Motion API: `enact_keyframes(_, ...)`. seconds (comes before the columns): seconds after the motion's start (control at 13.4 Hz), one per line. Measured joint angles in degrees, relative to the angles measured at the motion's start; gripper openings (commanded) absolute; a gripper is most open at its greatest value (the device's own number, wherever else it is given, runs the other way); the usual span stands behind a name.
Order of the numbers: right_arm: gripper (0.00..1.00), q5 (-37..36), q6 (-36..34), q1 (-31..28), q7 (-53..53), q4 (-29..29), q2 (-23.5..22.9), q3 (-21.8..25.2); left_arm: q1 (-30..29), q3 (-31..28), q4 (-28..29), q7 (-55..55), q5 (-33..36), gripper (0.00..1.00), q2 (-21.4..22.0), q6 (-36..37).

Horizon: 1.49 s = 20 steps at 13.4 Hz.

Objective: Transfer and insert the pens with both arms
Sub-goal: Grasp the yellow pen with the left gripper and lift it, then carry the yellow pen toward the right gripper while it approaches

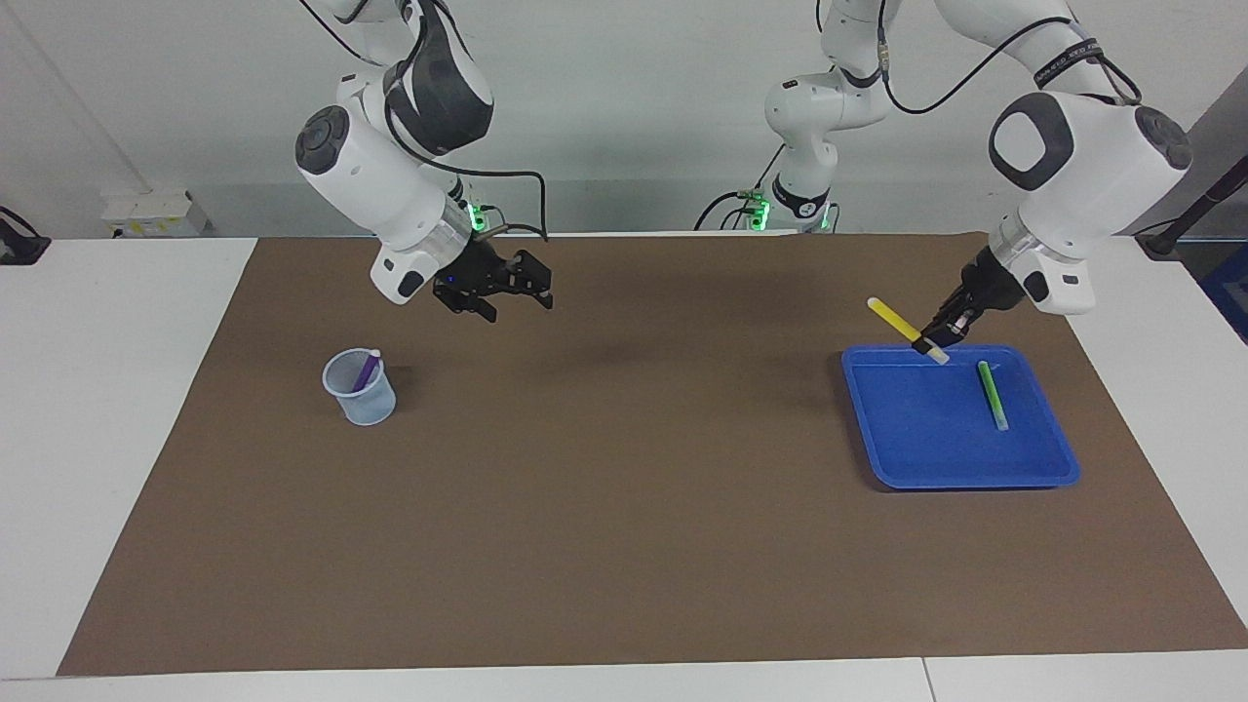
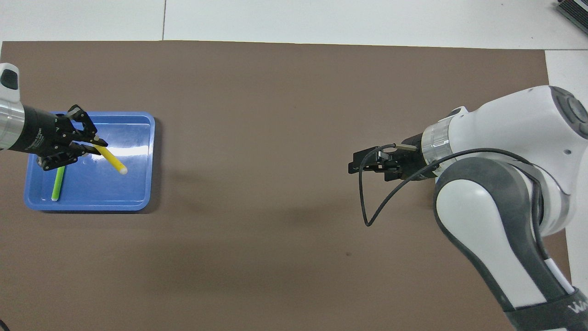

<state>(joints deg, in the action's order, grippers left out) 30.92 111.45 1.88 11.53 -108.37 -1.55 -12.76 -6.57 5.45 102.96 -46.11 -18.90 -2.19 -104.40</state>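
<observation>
My left gripper [image 1: 933, 342] [image 2: 94, 143] is shut on the yellow pen [image 1: 892, 317] [image 2: 111, 159]. It holds the pen tilted in the air over the blue tray. The green pen [image 1: 993, 395] [image 2: 58, 182] lies flat in the tray. The purple pen [image 1: 368, 369] stands in a pale translucent cup [image 1: 361, 390] toward the right arm's end of the table. My right gripper [image 1: 517, 297] [image 2: 353, 166] hangs open and empty above the mat, beside the cup. The right arm hides the cup in the overhead view.
A brown mat [image 1: 624, 507] [image 2: 257, 115] covers most of the white table. A black cable [image 2: 367, 202] loops down from the right wrist. Wall sockets and cables sit at the robots' end of the table.
</observation>
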Motion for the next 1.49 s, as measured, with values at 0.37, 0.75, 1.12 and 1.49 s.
enact_keyframes(0.37,1.0,6.8,9.3,6.7,10.3,0.3,0.0,-0.2,2.8,0.3,1.5,-15.3,-11.1,0.0,3.8,1.5)
enact_keyframes(0.75,1.0,11.1,14.7,12.0,21.0,0.2,-0.1,-0.2,7.5,0.3,5.0,-28.0,-17.0,0.0,6.3,1.5)
enact_keyframes(1.12,1.0,14.0,24.7,20.1,29.8,1.2,-0.2,-0.2,11.0,0.3,7.9,-35.4,-18.5,0.0,8.9,1.2)
enact_keyframes(1.49,1.0,14.1,34.0,28.0,36.4,1.3,-0.5,-0.3,12.5,0.3,8.3,-38.0,-18.6,0.0,9.7,0.9)
